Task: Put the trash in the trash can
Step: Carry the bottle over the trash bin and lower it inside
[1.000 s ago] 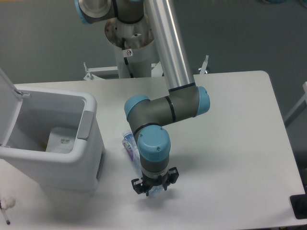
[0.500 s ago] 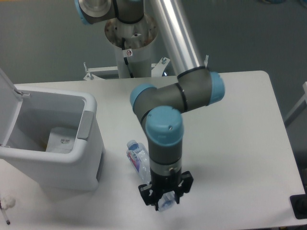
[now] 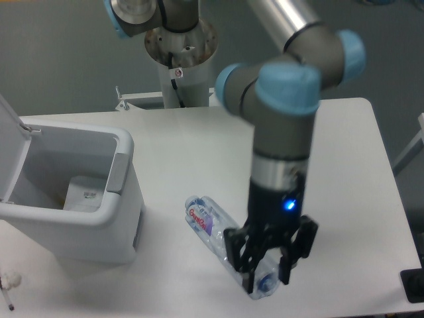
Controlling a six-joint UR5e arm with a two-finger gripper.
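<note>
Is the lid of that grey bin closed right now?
No, the trash can stands open, its white lid swung up at the left and the inside showing.

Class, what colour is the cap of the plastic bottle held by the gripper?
Blue: the cap on the bottle shows between the gripper fingers in the fixed camera view.

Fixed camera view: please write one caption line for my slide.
The robot hand closes around the cap end of a clear plastic bottle held up above the white table, beside the open grey trash can.
</note>
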